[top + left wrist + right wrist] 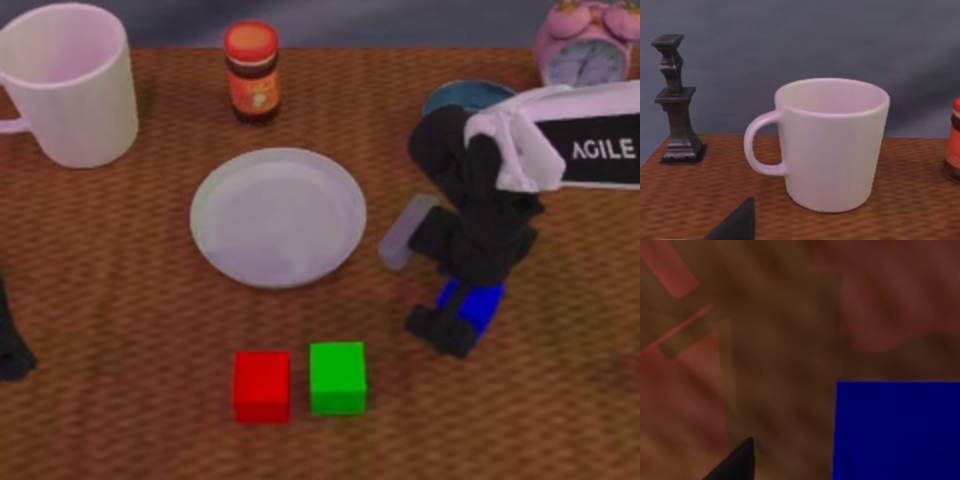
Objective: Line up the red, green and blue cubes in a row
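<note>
While our right end effector (462, 320) is open around the blue cube (478, 300) right of the green cube (338, 377) and red cube (262, 385), our left arm sits parked at the bench's left edge.

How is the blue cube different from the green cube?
The deep blue matte cube sits between the right gripper's fingers, mostly hidden under the arm; the bright green matte cube sits free on the table, in full view. The green cube is right beside the bright red matte cube in a row; the blue cube is off to the right, out of line. Both look like plain cubes of similar size.
</note>
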`<state>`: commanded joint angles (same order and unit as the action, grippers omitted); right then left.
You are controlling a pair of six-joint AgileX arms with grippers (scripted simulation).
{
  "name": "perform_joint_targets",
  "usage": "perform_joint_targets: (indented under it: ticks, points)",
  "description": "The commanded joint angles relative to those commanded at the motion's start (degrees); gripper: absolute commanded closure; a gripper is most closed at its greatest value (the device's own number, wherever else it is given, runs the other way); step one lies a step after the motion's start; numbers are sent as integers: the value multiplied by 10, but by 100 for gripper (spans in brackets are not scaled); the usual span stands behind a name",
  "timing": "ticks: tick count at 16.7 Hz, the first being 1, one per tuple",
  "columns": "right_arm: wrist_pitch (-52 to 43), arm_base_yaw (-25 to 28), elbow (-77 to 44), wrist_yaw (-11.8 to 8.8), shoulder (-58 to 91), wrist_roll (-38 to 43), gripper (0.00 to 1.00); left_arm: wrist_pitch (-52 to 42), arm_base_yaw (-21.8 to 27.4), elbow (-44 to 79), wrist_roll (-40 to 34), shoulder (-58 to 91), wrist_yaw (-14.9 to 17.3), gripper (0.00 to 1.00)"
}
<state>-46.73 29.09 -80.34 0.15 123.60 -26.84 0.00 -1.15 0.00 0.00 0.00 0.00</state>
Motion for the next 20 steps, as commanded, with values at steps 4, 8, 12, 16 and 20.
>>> perform_joint_targets:
  ticks: [4, 8, 12, 16, 20]
  points:
    - [0, 0, 0, 0, 0, 0, 30, 0, 0, 0, 0, 0, 0, 0]
    - [0, 0, 0, 0, 0, 0, 60, 0, 0, 0, 0, 0, 0, 0]
    - [0, 0, 0, 0, 0, 0, 90, 0, 0, 0, 0, 0, 0, 0]
    - [0, 0, 0, 0, 0, 0, 100, 0, 0, 0, 0, 0, 0, 0]
    - [0, 0, 0, 0, 0, 0, 100, 0, 0, 0, 0, 0, 0, 0]
